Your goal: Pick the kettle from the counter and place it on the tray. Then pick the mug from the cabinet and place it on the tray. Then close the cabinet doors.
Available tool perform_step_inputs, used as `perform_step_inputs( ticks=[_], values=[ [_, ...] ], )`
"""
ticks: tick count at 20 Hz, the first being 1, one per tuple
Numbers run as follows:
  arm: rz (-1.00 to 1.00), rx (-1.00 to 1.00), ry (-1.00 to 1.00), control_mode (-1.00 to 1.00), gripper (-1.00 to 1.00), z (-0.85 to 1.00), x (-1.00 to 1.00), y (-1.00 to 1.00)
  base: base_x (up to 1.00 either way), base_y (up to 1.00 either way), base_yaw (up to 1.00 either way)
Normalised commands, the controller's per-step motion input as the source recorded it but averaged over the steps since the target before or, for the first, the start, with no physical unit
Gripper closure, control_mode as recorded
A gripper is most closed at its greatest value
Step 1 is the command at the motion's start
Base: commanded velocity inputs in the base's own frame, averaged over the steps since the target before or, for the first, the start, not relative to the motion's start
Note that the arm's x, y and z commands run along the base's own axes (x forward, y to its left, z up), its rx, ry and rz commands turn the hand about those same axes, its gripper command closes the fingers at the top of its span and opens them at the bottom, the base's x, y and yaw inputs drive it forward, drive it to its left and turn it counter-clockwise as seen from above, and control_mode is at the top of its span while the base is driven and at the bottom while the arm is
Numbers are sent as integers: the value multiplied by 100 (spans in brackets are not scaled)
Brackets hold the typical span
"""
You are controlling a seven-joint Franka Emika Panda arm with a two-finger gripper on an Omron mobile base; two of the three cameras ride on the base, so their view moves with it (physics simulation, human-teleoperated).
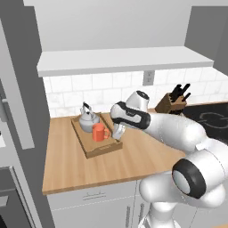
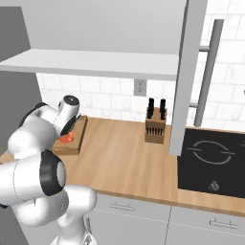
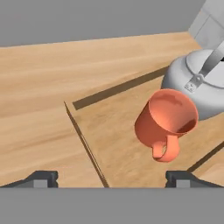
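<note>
Mug (image 3: 166, 119) and kettle (image 3: 197, 81) both stand upright on the tray (image 1: 104, 148), the mug just in front of the kettle and close against it in the hand view, with its handle pointing toward the camera. That leaves 1 step, as far as I can judge: shutting the cabinet doors.

The gripper (image 3: 112, 177) is spread wide and holds nothing; its 2 dark tips sit far apart at the bottom of the hand view, and the mug lies ahead of them and off to the right, clear of both. In the left base view the hand (image 1: 118, 131) hangs just beside the tray's right rim, low over the counter (image 1: 71, 164).

The relation that matters now is height and side. One door (image 2: 189, 72) stands open on the robot's right in the right base view, a tall panel seen nearly edge-on, with its long bar handle (image 2: 209, 67) running vertically. It is well above and well to the right of the hand. A second door shows at the left edge of the left base view. The hand has to rise clear of the mug before swinging, or it may knock it.
</note>
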Motion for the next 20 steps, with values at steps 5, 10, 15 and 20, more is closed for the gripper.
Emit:
perform_step_inputs(
  ticks=[5, 10, 15, 20],
  values=[
    [0, 9, 0, -100, -100, 82, -74, -31, 0, 0, 0],
    [-5, 6, 7, -100, -100, 54, -63, -27, 0, 0, 0],
    [-1, 0, 2, -100, -100, 0, 0, 0, 0, 0, 0],
    [-6, 2, -1, -100, -100, 6, -23, -11, 0, 0, 0]
  ],
)
